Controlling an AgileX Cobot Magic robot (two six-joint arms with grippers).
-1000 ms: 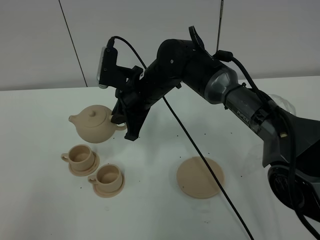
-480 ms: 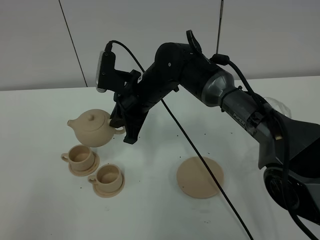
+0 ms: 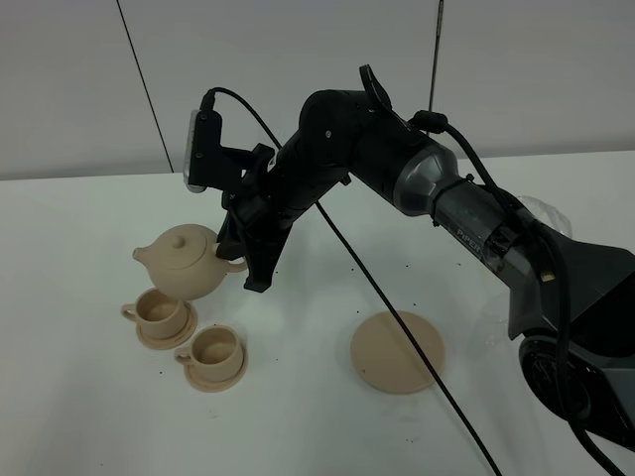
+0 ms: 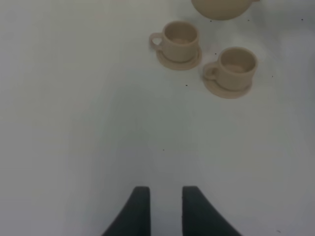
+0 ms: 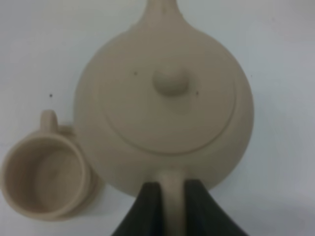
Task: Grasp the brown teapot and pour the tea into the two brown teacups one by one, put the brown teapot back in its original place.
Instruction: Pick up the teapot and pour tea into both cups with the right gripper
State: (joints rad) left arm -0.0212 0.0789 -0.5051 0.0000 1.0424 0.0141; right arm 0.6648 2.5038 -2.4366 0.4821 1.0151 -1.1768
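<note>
My right gripper (image 3: 241, 266) reaches across to the left and is shut on the loop handle of the brown teapot (image 3: 184, 263), which hangs in the air close above and behind the left teacup (image 3: 159, 310). The second teacup (image 3: 213, 349) stands on its saucer just right of the first. In the right wrist view the fingers (image 5: 147, 206) clamp the handle of the teapot (image 5: 165, 98), with its spout pointing away and one teacup (image 5: 42, 177) beside it. The left gripper (image 4: 161, 199) hovers over bare table, jaws slightly apart, holding nothing; both teacups (image 4: 181, 39) (image 4: 236, 69) lie ahead of it.
The wide round saucer (image 3: 397, 350) lies bare on the white table (image 3: 298, 416), right of the cups. A black cable (image 3: 397, 307) runs from the right arm across the table and over that saucer. A pale wall stands behind.
The right arm has carried the teapot slightly left and lower, closer over the left teacup. Cups and wide saucer have not moved.
</note>
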